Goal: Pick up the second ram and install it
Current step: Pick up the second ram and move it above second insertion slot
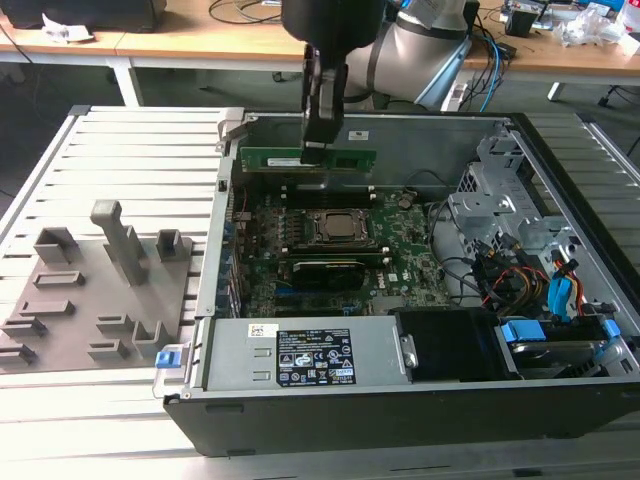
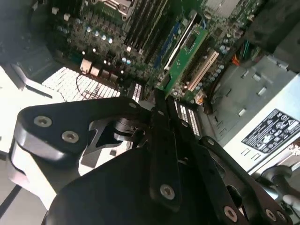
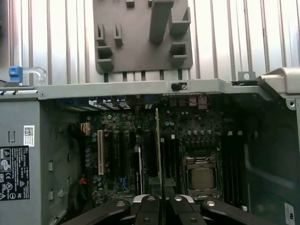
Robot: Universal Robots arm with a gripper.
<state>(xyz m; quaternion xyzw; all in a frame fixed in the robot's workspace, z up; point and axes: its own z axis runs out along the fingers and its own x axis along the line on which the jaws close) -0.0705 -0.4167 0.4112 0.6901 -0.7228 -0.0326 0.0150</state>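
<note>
I see my black gripper (image 1: 318, 150) clamping the long green RAM stick (image 1: 308, 159) on edge, hanging above the green motherboard (image 1: 345, 250), parallel to its slots.

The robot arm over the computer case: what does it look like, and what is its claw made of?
The arm is rounded silver-grey with a black wrist section. Its gripper is black, narrowing downward. In the second wrist view the gripper shows flat matte-black linkage bars joined by round silver screws and pins.

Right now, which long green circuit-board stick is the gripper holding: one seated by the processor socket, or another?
Another: the narrow green RAM stick clamped in the black gripper, raised on edge above the motherboard near the case's back wall, not seated in any slot.
</note>
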